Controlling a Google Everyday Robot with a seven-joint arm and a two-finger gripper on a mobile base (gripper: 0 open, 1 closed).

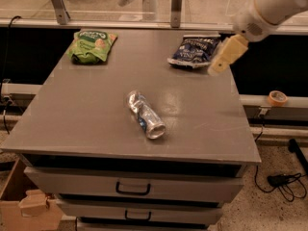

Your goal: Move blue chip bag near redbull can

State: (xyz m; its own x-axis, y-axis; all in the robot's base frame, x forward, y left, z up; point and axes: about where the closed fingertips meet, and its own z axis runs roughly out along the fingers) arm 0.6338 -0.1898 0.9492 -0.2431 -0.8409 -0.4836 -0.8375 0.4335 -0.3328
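The blue chip bag (195, 52) lies flat at the far right of the grey table top (96, 114). The redbull can (146, 115) lies on its side near the table's middle, its shiny round end facing the front edge. My gripper (217, 69), cream-coloured on a white arm (269, 8), hangs tilted just to the right of the bag, above the table's right edge. It holds nothing that I can see.
A green snack bag (92, 45) lies at the far left corner. The table is a drawer cabinet with two handles (133, 189) at the front. A tape roll (277, 98) sits on a ledge to the right. Cables (284, 182) lie on the floor, and a cardboard box (24, 206) stands at lower left.
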